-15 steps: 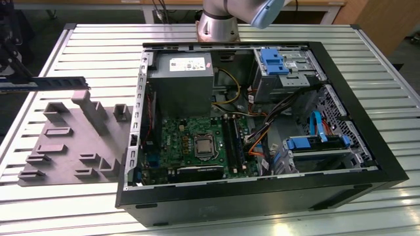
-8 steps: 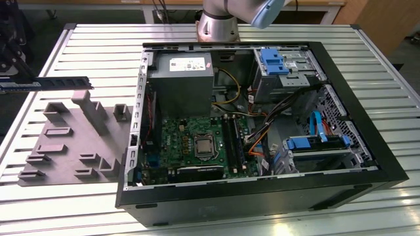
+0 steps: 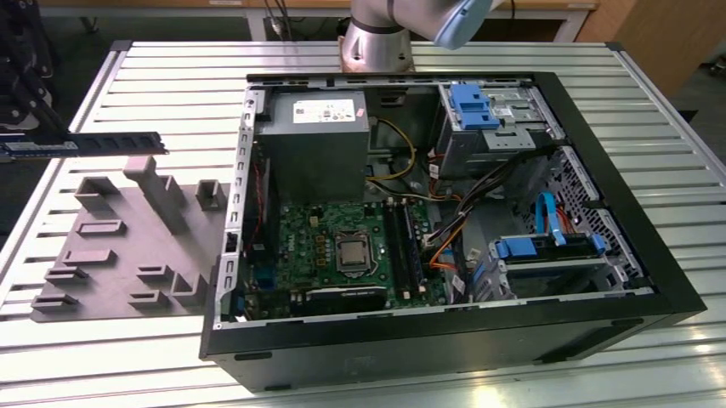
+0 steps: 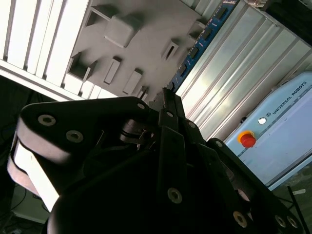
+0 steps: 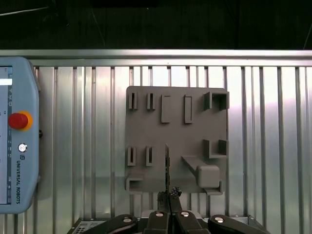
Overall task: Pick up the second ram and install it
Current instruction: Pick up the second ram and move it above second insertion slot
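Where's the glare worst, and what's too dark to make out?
Second wrist view: table slats washed out white; the gripper holding the memory stick is a dark mass. First wrist view: bright streaks on slats around the grey tray. Exterior view: fairly even light.

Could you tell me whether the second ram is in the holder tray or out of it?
Out: the second ram is held level in the air by the fingers, above the holder tray.

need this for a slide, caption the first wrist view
gripper holding the second ram edge-on over the grey holder tray on the slatted table
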You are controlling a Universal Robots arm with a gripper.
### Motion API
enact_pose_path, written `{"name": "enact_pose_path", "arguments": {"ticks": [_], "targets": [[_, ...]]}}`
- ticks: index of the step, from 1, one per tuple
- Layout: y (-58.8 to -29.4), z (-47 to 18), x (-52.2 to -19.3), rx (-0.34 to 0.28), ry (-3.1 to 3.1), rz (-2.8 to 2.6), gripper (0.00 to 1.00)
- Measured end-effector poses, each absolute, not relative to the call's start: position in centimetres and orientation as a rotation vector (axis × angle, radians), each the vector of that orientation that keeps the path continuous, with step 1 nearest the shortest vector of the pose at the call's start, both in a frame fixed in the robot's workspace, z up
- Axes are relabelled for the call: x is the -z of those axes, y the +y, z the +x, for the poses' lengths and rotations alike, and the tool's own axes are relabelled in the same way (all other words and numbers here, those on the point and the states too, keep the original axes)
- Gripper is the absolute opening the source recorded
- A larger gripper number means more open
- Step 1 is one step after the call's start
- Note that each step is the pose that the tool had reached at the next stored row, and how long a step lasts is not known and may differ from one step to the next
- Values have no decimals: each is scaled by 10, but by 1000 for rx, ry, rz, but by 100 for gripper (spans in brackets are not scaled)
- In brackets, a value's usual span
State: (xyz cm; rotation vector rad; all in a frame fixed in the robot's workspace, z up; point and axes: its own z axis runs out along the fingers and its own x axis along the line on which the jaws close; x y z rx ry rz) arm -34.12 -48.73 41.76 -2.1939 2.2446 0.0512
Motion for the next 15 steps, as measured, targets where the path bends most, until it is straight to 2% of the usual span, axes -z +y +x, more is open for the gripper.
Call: {"name": "enact_pose_path", "arguments": {"ticks": [15], "targets": [[-487,-314,-417,-51,2247,-2191,11]]}}
